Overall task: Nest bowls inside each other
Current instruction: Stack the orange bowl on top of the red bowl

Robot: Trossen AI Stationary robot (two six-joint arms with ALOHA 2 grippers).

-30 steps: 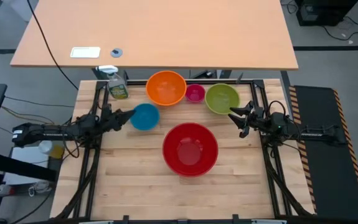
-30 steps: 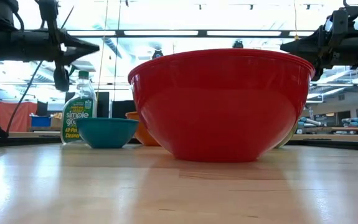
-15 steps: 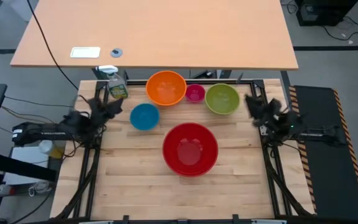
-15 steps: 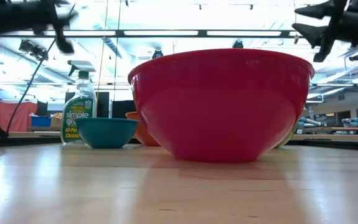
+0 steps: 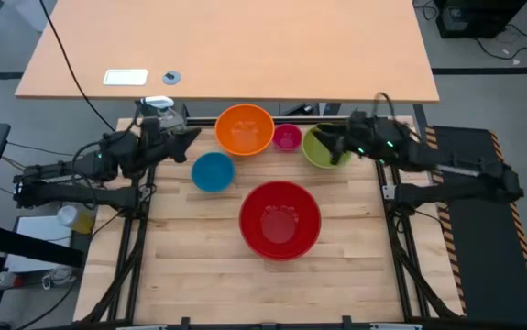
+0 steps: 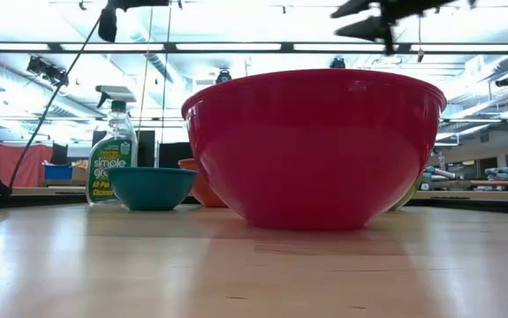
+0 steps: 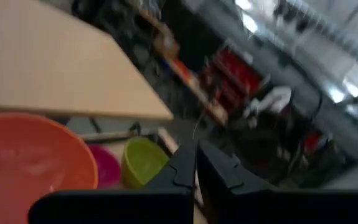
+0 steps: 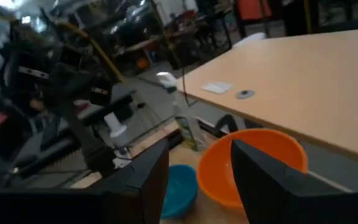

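Observation:
Five bowls rest upright on their bases on the wooden table: orange (image 5: 245, 128), pink (image 5: 287, 137) and green (image 5: 316, 158) in a row at the far edge, blue (image 5: 213, 171) in front of the orange one, and the large red bowl (image 5: 279, 218) in the middle. My left gripper (image 5: 194, 137) hangs shut in the air, level, between the spray bottle and the orange bowl. My right gripper (image 5: 320, 139) floats open high over the green bowl, with nothing between its fingers (image 8: 150, 171). Both point toward the table's middle.
A spray bottle (image 6: 112, 163) stands at the far left corner, partly under my left arm. A tan desk (image 5: 226, 46) lies beyond the far edge. Black frame rails (image 5: 130, 247) run along both sides of the table.
Both grippers have risen well above the bowls, up to the top of the low view. My left gripper has drawn away from the blue bowl toward the far edge. My right gripper has swung toward the far left, over the green bowl. No bowl has moved.

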